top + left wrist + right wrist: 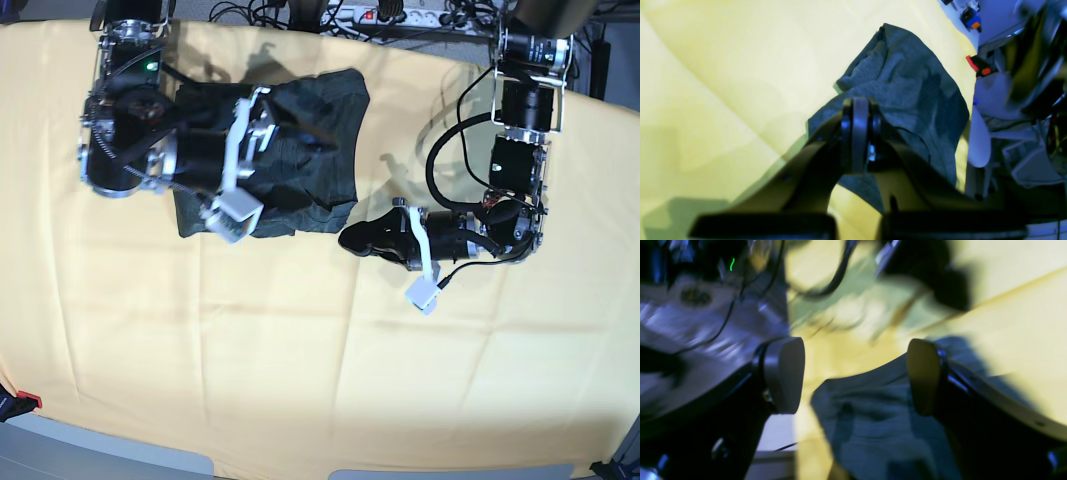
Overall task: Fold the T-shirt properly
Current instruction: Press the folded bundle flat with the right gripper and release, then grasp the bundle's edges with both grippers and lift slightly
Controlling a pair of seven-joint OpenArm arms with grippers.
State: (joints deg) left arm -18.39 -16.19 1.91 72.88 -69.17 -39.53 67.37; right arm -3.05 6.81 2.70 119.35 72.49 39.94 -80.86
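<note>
Table (300, 380) under creased yellow cloth (120, 330), dark shirt (320, 150) bunched at far left-centre, power strip (390, 15) along far edge

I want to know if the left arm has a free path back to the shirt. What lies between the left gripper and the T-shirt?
Only bare yellow cloth, seen in the base view, separates the left gripper from the T-shirt.

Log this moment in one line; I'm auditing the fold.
T-shirt: bunched on yellow cloth | left hand: shut, empty | right hand: open over shirt
</note>
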